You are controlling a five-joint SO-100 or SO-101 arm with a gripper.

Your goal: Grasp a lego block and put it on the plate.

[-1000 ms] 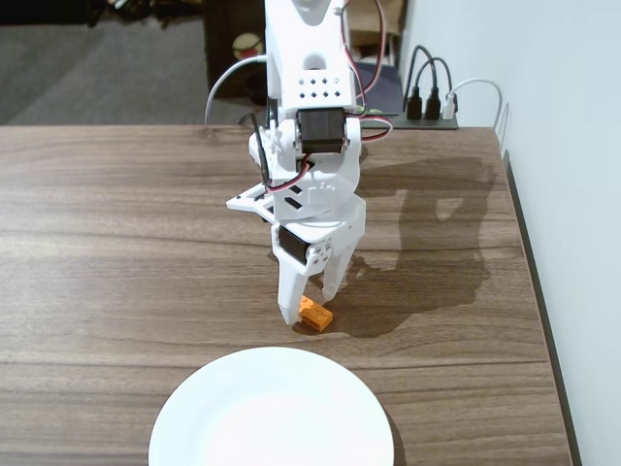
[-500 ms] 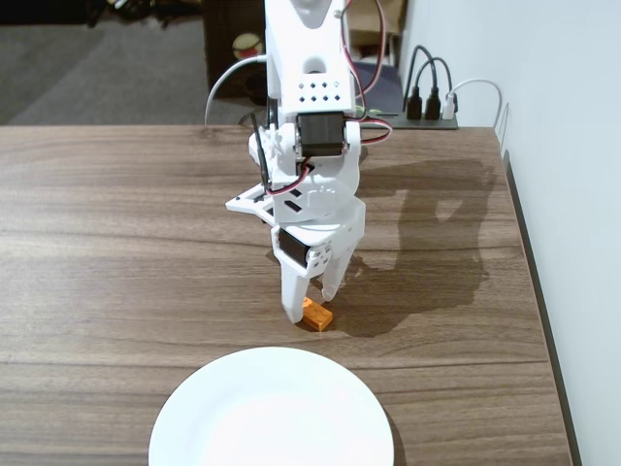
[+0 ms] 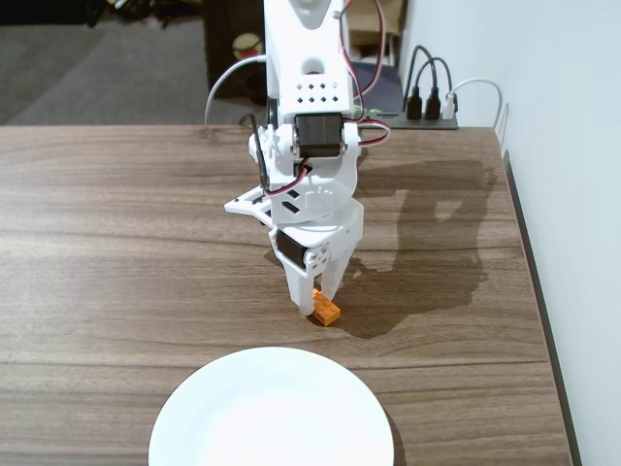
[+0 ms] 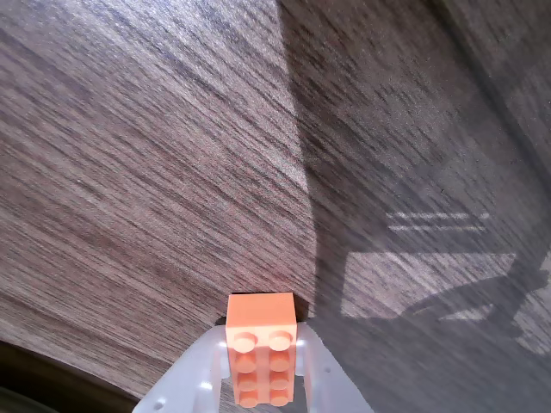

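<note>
The orange lego block [image 3: 326, 311] sits at the tips of my white gripper [image 3: 315, 295], low over the wooden table just beyond the plate. In the wrist view the block [image 4: 261, 354] is squeezed between my two white fingers, studs facing the camera; my gripper [image 4: 263, 348] is shut on it. The large white plate [image 3: 272, 413] lies at the front of the table in the fixed view, a short way in front of the block. Only a dark sliver at the bottom left shows in the wrist view; the plate itself is not seen there.
The table's right edge [image 3: 529, 243] runs beside a white wall. A power strip with plugs and cables [image 3: 427, 107] lies at the back edge behind the arm. The arm casts a dark shadow [image 3: 427, 243] to the right.
</note>
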